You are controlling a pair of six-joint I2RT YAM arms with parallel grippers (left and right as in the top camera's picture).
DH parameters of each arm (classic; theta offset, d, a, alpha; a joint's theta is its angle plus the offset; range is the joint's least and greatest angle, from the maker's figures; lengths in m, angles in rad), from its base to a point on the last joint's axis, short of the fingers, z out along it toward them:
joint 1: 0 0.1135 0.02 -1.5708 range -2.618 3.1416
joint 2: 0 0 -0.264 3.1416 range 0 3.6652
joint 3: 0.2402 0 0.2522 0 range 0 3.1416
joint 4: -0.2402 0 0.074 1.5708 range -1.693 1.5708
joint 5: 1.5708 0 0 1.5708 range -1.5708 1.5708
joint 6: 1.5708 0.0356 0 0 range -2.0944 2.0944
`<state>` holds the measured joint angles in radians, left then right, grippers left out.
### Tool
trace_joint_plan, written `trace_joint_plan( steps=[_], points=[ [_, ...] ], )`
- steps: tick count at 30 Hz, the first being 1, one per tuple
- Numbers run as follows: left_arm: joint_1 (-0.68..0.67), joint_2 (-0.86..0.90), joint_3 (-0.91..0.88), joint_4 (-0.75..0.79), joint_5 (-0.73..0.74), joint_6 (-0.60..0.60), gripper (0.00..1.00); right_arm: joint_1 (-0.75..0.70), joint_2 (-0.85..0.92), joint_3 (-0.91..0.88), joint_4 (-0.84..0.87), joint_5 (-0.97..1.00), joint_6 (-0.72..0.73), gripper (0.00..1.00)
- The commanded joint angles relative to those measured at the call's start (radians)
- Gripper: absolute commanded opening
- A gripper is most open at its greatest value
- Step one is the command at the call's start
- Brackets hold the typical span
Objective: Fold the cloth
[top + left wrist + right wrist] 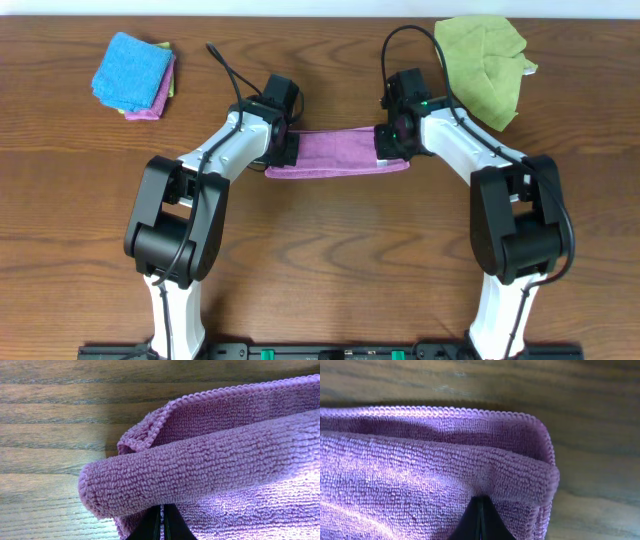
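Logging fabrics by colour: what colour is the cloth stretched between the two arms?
The cloth is purple, a pinkish mauve, clearest in the left wrist view.

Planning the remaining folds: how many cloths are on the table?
5: purple cloth in the middle, green cloth far right, blue cloth atop pink and yellow-green cloths far left; more may hide underneath.

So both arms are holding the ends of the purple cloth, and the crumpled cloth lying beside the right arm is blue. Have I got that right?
Not quite. The crumpled cloth beside the right arm is green, not blue, as the overhead view shows. The rest holds: the left gripper and the right gripper each pinch an end of the purple cloth.
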<state>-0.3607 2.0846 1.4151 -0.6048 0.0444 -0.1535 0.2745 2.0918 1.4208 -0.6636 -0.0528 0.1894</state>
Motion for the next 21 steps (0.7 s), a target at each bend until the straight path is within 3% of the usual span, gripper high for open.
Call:
trace_joint_plan(
  steps=[1, 13, 19, 20, 21],
  points=[
    [0.006, 0.042, -0.032, -0.003, -0.018, -0.005, 0.06, 0.015, 0.053, -0.017, -0.055, 0.005, -0.011, 0.02],
    [0.006, 0.042, -0.032, -0.056, 0.008, -0.005, 0.06, 0.057, 0.044, -0.017, -0.149, 0.045, 0.047, 0.02],
    [0.006, 0.042, -0.032, -0.048, 0.008, -0.008, 0.06, 0.050, -0.128, -0.017, -0.172, 0.045, 0.032, 0.02],
    [0.006, 0.042, -0.032, -0.049, 0.008, -0.008, 0.06, 0.050, -0.158, -0.017, -0.183, 0.045, 0.032, 0.06],
    [0.006, 0.042, -0.032, -0.049, 0.008, -0.008, 0.06, 0.048, -0.187, -0.016, -0.195, 0.042, 0.031, 0.21]
  ],
)
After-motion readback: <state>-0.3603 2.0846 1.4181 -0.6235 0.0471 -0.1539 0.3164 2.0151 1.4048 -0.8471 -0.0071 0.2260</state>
